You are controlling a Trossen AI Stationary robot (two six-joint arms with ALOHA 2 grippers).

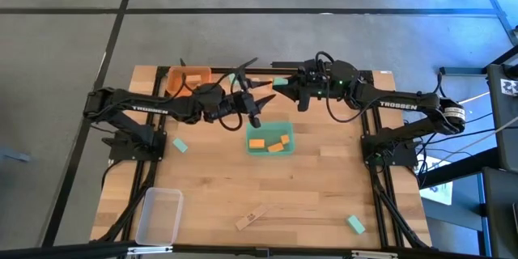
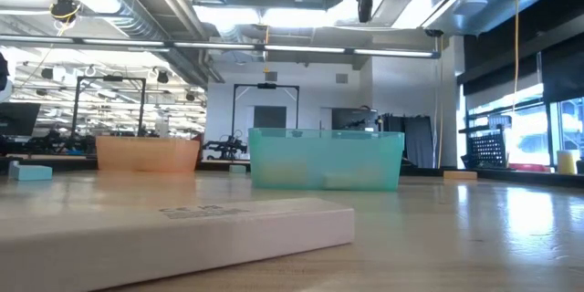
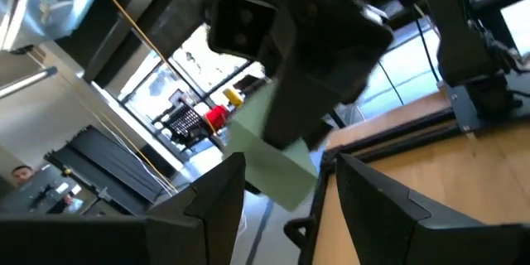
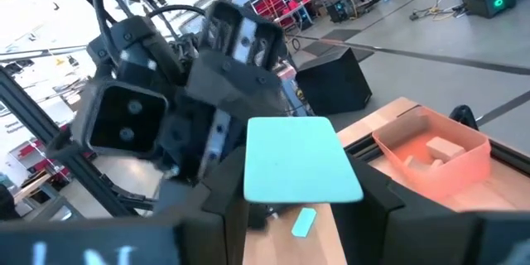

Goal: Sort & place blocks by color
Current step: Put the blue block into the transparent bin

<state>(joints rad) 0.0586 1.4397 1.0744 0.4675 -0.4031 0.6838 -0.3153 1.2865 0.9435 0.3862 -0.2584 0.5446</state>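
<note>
We see both arms stretched toward each other above the tabletop (image 1: 324, 186), high at its far side. The right gripper (image 1: 279, 83) pinches a mint block (image 4: 300, 171) in its fingers, while the left gripper (image 1: 261, 89) faces it, fingers (image 3: 207, 203) parted just short of that block.

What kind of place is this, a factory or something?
Probably a robotics lab or workshop: a wooden table on a concrete floor, exposed ceiling ducts, and more metal-framed workstations in the open hall behind.
</note>
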